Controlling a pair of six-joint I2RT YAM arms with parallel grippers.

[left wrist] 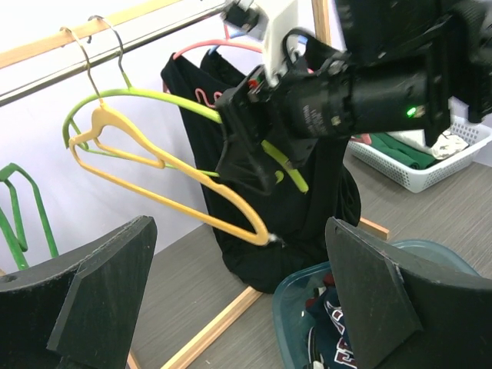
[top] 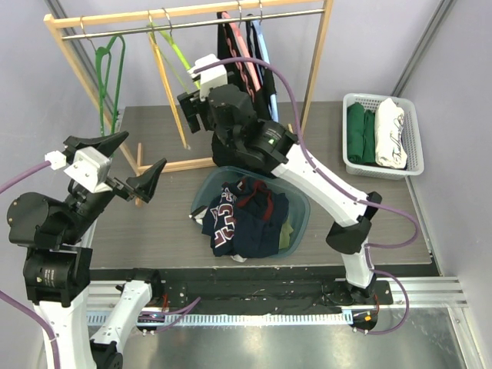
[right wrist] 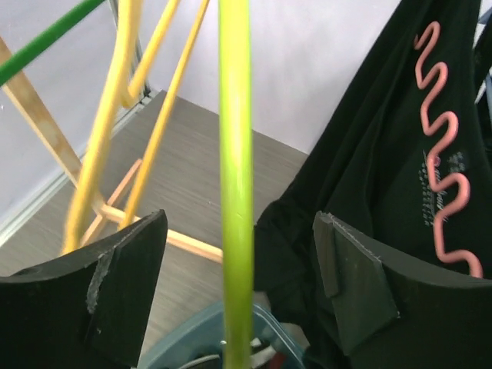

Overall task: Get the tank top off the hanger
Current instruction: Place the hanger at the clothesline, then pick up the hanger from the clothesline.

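Tank top (left wrist: 192, 131), black, is hung on the pink hanger (left wrist: 207, 43) toward the right of the rail (top: 115, 29). Left gripper (top: 137, 156) is held in the air far left, jaws spread wide, nothing between them. Yellow hanger (right wrist: 98, 146) is hung next along the rail. Lime hanger (right wrist: 234, 115) is straddled by the right gripper (right wrist: 240, 231), jaws spread, neither pad touching it. Tank top is seen just right of that gripper. White basket (top: 417, 146) is set far right.
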